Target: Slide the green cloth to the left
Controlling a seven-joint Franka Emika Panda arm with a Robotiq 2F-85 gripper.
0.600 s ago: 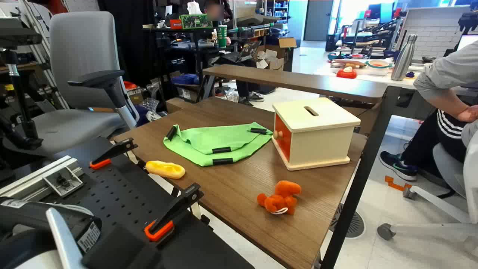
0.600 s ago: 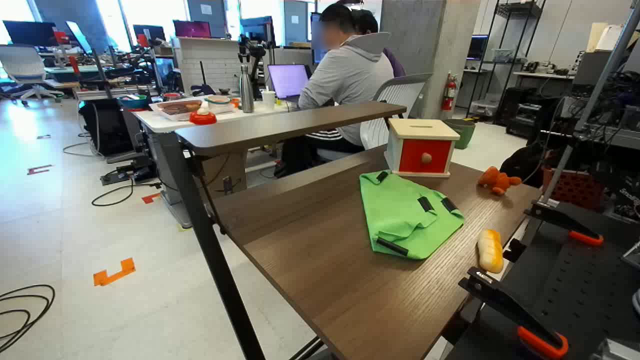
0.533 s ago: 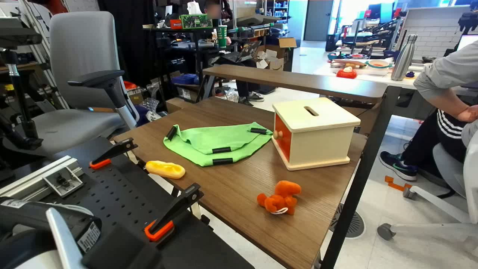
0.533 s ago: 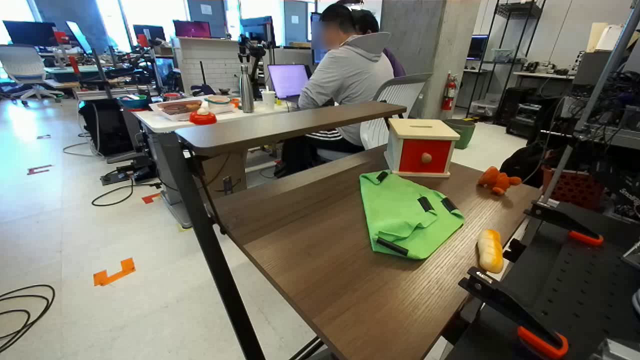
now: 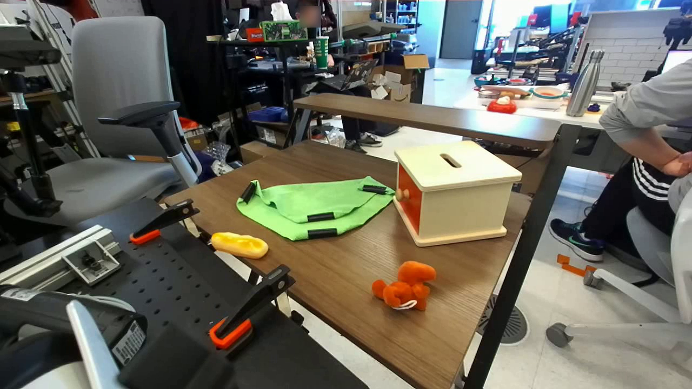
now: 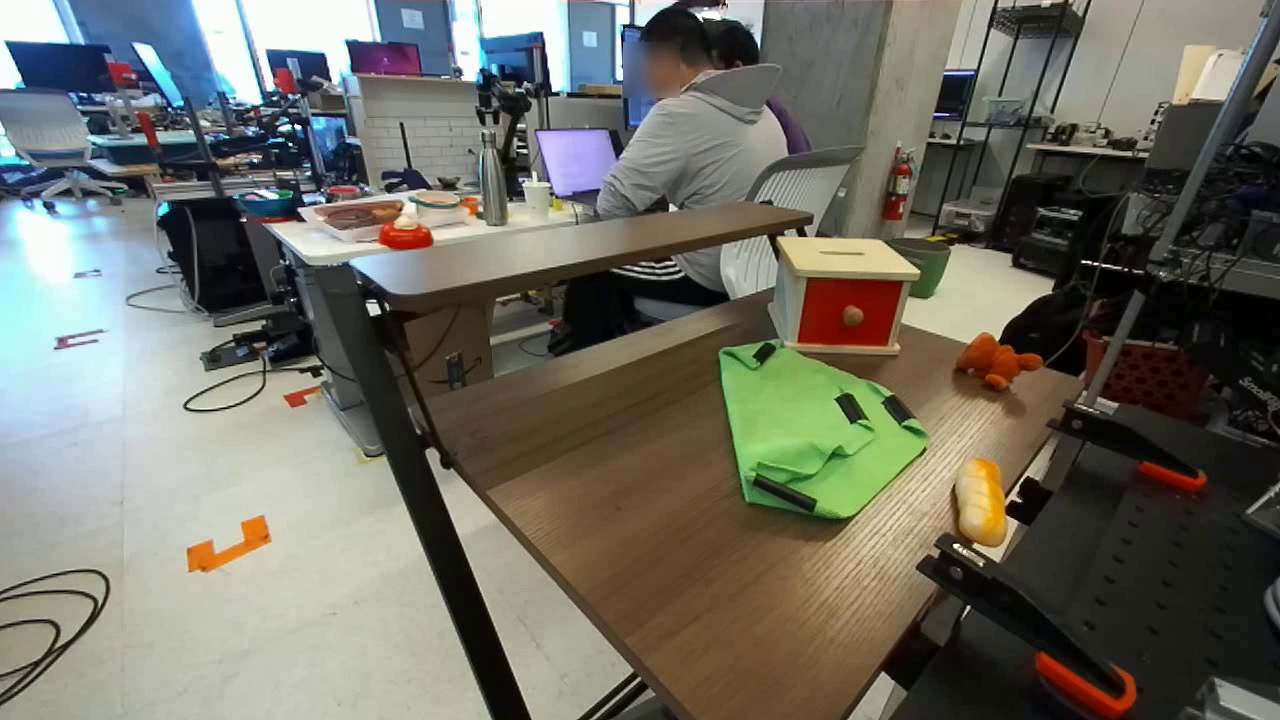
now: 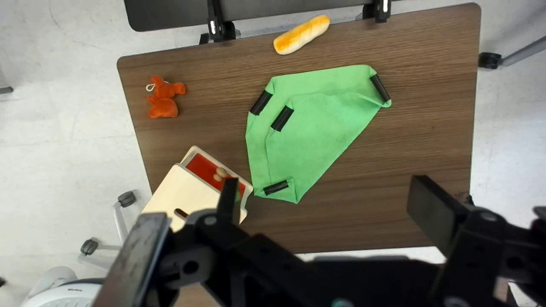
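- Wrist view: the claw [image 7: 328,200] has its fingers [image 7: 435,209] spread wide, with nothing gripped; I cannot make it out in the exterior views. It seems to hang well above the tabletop [image 7: 435,132], so the descent is likely the next risk.
- The green cloth [image 7: 315,140] lies rumpled near the middle of the tabletop, one corner just beside the wooden box [image 5: 462,213]; whether the two touch I cannot tell.
- One finger overlaps the box in the wrist view. If they truly line up, coming straight down could land that finger on the box rather than on fabric; depth is hard to judge.
- Part of the cloth is folded over itself, near the black strips [image 5: 321,216]. Catching only the upper layer would probably turn the fold back and leave the lower layer behind.
- Too light a press and the fingers would skate across; too hard, and the fabric would bunch or the claw scrape the tabletop.
- The yellow roll [image 6: 980,502] rests at the tabletop's edge, near the cloth. A pull straying that way could nudge it off, down between tabletop and black board [image 7: 277,6].
- The orange toy [image 5: 405,286] sits well apart from the cloth, so it is the lesser worry.
- "Left" is not marked, and I cannot be sure whose left is meant. A drag toward the box would crumple the cloth against it; one away from it, if too long, could leave fabric hanging over the edge.
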